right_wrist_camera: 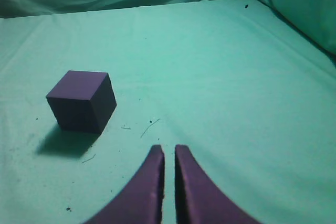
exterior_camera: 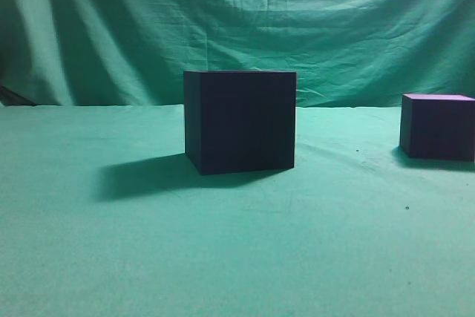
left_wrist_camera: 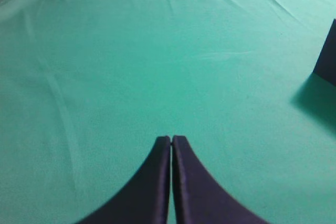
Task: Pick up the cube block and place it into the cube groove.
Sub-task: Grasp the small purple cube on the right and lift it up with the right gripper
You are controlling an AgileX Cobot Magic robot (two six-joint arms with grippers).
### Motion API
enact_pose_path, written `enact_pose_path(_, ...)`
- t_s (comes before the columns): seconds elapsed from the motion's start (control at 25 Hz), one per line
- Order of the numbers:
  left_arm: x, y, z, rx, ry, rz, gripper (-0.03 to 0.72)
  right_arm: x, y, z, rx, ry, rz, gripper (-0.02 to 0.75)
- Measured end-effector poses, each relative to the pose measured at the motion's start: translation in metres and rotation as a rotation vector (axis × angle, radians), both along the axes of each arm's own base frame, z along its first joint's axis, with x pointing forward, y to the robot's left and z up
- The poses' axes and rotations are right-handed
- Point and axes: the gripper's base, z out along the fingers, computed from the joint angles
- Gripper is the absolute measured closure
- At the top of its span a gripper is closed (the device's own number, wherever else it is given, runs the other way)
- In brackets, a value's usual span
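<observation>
Wrist cams first: left gripper (left_wrist_camera: 171,139) clenched, tips touching, nothing btwn them, just hanging over green cloth (left_wrist_camera: 131,66). Right gripper (right_wrist_camera: 168,149) nearly clenched too, thin slit btwn fingers, holding nothing. Cube block (right_wrist_camera: 82,100) sits on cloth ahead-left of right gripper, apart from it, upright. Exterior cam: cube groove (exterior_camera: 240,122) mid-table, block (exterior_camera: 438,126) far right, well apart. Wrinkled green backdrop (exterior_camera: 237,20) behind.
</observation>
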Motion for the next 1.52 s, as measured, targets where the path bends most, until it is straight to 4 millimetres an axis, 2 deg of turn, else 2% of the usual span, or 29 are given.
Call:
enact_pose_path(0.2, 0.000, 0.000, 0.000, 0.000, 0.000, 0.000, 0.688, 0.001, 0.000, 0.003, -0.001, -0.035, 0.000, 0.689)
enact_pose_path(0.36, 0.000, 0.000, 0.000, 0.000, 0.000, 0.000, 0.688, 0.004, 0.002, 0.024, 0.086, -0.266, 0.003, 0.689)
enact_pose_path(0.52, 0.000, 0.000, 0.000, 0.000, 0.000, 0.000, 0.688, 0.001, 0.001, 0.051, 0.106, -0.572, 0.008, 0.689)
enact_pose_path(0.64, 0.000, 0.000, 0.000, 0.000, 0.000, 0.000, 0.688, 0.000, 0.001, 0.060, 0.106, -0.639, 0.009, 0.689)
enact_pose_path(0.8, 0.000, 0.000, 0.000, 0.000, 0.000, 0.000, 0.688, 0.013, 0.001, 0.083, 0.105, -0.477, 0.005, 0.689)
enact_pose_path(0.84, 0.000, 0.000, 0.000, 0.000, 0.000, 0.000, 0.688, 0.013, 0.001, 0.083, 0.105, -0.477, 0.005, 0.689)
enact_pose_path(1.04, 0.000, 0.000, 0.000, 0.000, 0.000, 0.000, 0.688, 0.049, 0.003, 0.108, 0.152, -0.176, -0.011, 0.689)
enact_pose_path(1.08, 0.000, 0.000, 0.000, 0.000, 0.000, 0.000, 0.688, 0.062, 0.003, 0.110, 0.167, -0.086, -0.016, 0.689)
enact_pose_path(1.28, 0.000, 0.000, 0.000, 0.000, 0.000, 0.000, 0.688, 0.088, 0.006, 0.110, 0.135, 0.125, 0.002, 0.689)
enact_pose_path(1.4, 0.000, 0.000, 0.000, 0.000, 0.000, 0.000, 0.688, 0.107, 0.013, 0.119, 0.036, 0.310, 0.088, 0.689)
enact_pose_path(1.52, 0.000, 0.000, 0.000, 0.000, 0.000, 0.000, 0.688, 0.130, 0.029, 0.124, -0.041, 0.558, 0.208, 0.689)
